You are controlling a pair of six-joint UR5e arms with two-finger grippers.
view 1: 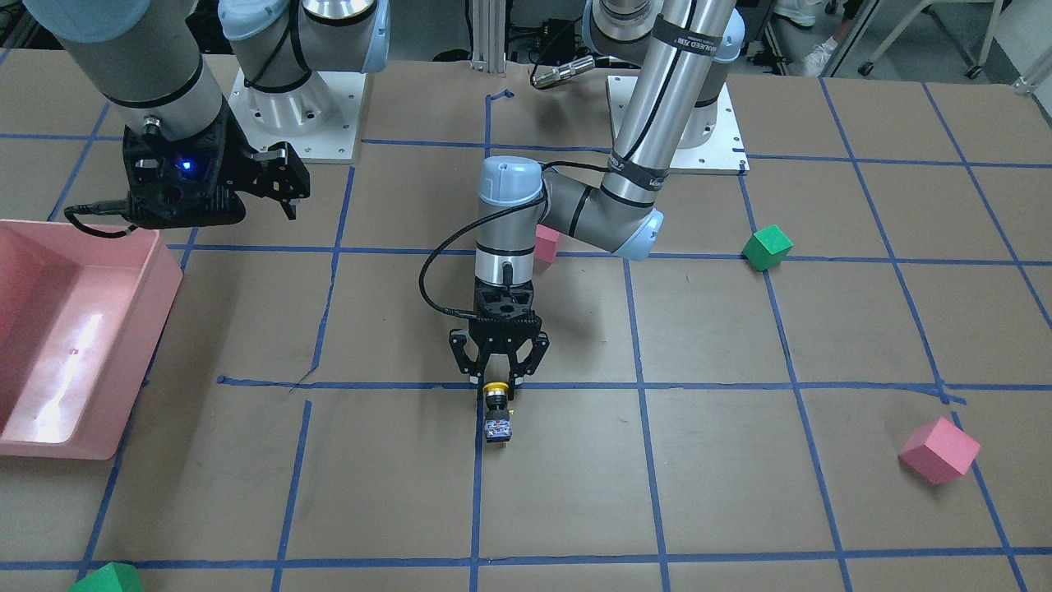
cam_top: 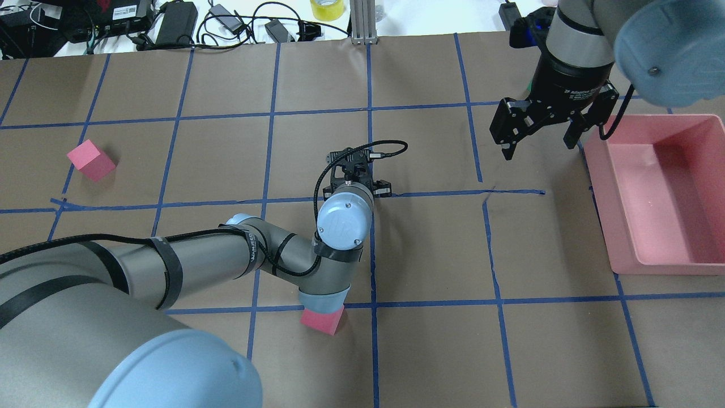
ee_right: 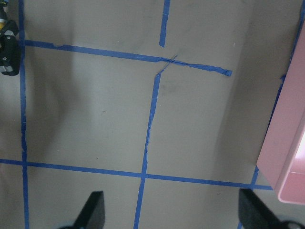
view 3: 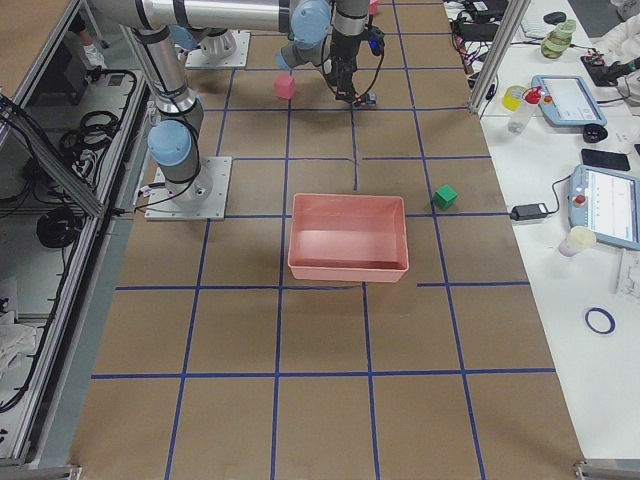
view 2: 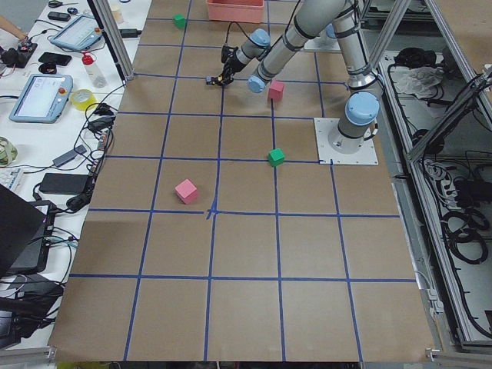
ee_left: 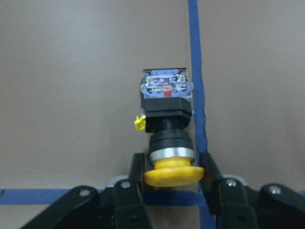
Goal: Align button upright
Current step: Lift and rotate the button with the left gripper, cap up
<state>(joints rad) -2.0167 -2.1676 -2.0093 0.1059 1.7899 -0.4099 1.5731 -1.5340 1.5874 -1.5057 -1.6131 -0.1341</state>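
Observation:
The button lies on its side on the brown table, yellow cap toward the robot and silvery base block pointing away. In the left wrist view the button lies next to a blue tape line. My left gripper points down at the table, and its fingers press on both sides of the yellow cap. In the overhead view the left wrist hides the button. My right gripper is open and empty, hovering above the table near the pink bin, far from the button.
The pink bin sits on the table on my right side. Pink cubes and green cubes lie scattered. One pink cube lies under my left elbow. Blue tape lines grid the table.

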